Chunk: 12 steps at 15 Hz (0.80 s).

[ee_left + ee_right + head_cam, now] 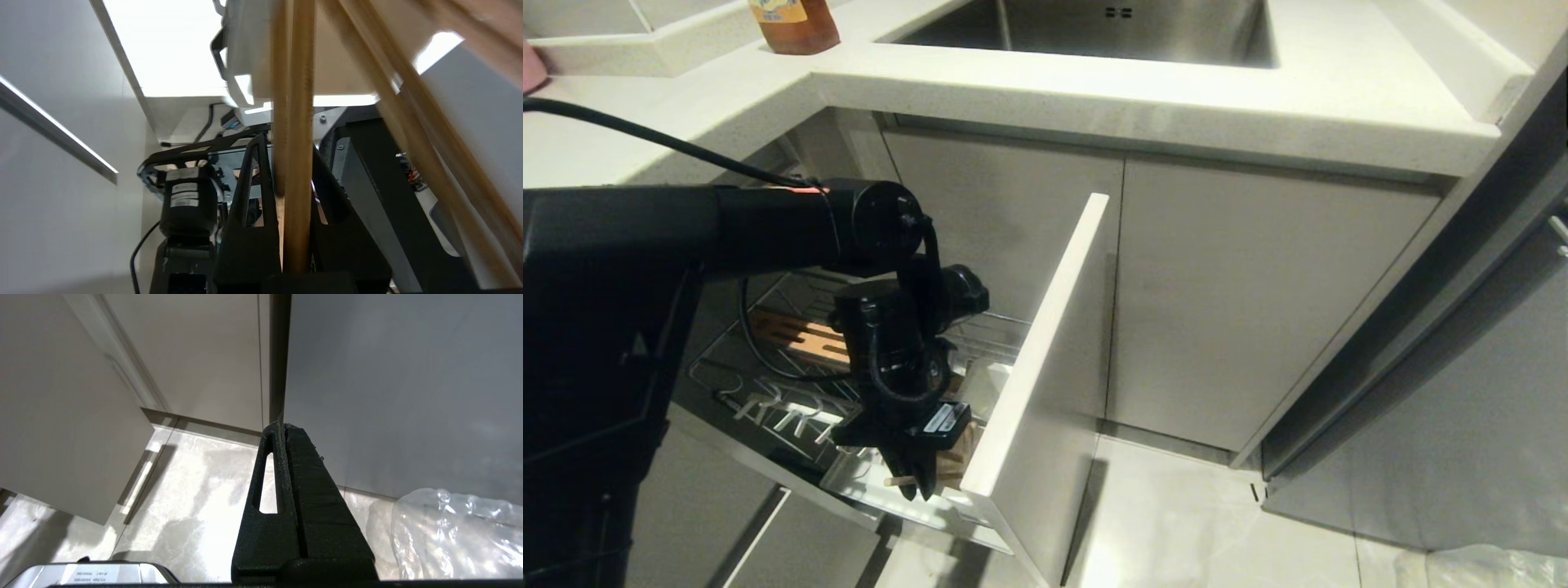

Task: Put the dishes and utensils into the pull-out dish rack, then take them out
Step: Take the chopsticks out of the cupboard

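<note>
Jaws of black left gripper [913, 482] clamped on long light-wood chopsticks [297, 171], low in chrome wire pull-out dish rack [792, 384], probably over its white utensil box. Risk: thin sticks pivot or slip on lifting. Right gripper [282, 490] closed, parked.

I'm working in a home kitchen: steel sink [1094, 28] in a pale countertop [1258, 106], grey cabinet doors [1258, 302], pulled-out dish rack [792, 359] below.

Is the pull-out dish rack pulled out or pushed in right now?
Pulled out: the pull-out dish rack has its front panel well clear of the cabinet, wire basket exposed.
</note>
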Available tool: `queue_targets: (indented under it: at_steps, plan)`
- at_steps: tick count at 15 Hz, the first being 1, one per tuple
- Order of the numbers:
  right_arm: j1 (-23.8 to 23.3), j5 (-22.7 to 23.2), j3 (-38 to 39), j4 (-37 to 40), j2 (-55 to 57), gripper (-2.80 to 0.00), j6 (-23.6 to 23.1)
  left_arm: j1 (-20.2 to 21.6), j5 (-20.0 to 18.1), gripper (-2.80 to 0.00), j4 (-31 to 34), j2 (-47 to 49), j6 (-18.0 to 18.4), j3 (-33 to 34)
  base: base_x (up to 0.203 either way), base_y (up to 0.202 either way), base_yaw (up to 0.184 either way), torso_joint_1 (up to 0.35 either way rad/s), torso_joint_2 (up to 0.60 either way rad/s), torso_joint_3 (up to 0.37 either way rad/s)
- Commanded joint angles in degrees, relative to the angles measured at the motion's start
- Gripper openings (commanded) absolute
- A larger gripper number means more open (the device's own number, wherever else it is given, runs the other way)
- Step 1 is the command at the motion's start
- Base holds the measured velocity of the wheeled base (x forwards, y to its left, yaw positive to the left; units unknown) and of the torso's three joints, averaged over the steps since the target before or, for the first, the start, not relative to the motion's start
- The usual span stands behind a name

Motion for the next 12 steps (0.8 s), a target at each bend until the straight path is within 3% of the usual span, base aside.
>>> queue_targets:
  at_steps: [1,12]
  plan:
    - [-0.06,0.02,0.0,-0.06,0.05,-2.8,0.0,-0.48,-0.12,-2.8,0.48,-0.75,-0.3,-0.01,0.0,0.0,0.0,0.0,0.0,0.0]
    - [-0.06,0.02,0.0,-0.06,0.05,-2.8,0.0,-1.23,-0.89,-2.8,0.48,-11.42,-0.65,0.03,0.0,0.0,0.0,0.0,0.0,0.0]
